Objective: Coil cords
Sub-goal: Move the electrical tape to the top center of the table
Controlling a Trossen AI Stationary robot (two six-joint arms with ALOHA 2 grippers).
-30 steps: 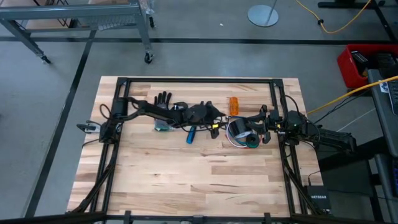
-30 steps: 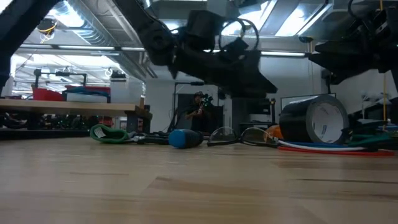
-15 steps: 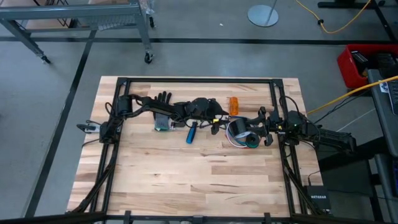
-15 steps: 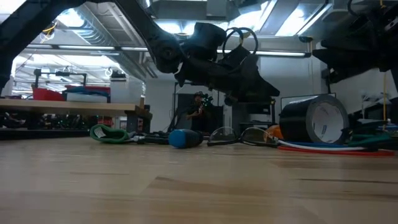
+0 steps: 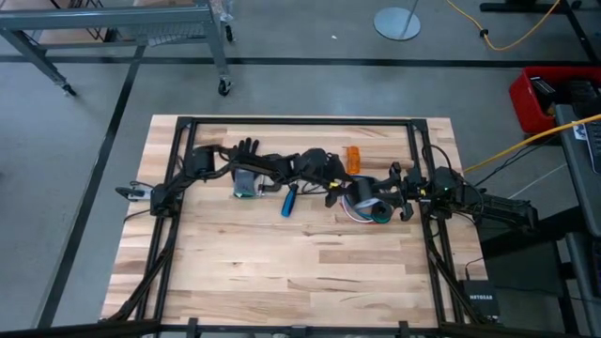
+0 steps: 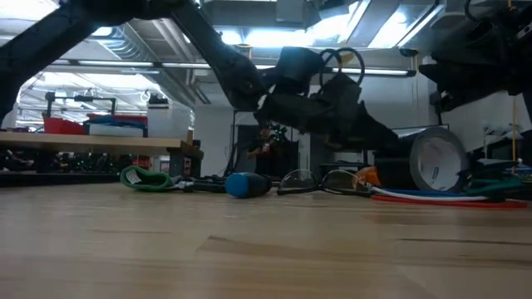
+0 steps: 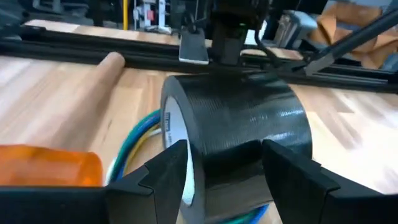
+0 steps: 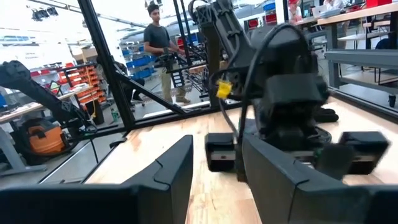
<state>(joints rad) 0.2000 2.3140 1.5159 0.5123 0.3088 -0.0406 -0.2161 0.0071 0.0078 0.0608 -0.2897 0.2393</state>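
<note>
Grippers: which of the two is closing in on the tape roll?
The left gripper: its open fingers straddle the black tape roll, which stands inside the cords. The right gripper waits open beside it.

We see the cords (image 7: 138, 138), a loose bundle of thin flexible wires in white, blue, green and red, lying flat on the wooden table as an open ring. They curve out from under the black tape roll (image 7: 236, 134) standing on them, just beyond the left gripper's fingers (image 7: 169, 169). At table height, red and white strands (image 6: 432, 198) trail flat along the boards.
</note>
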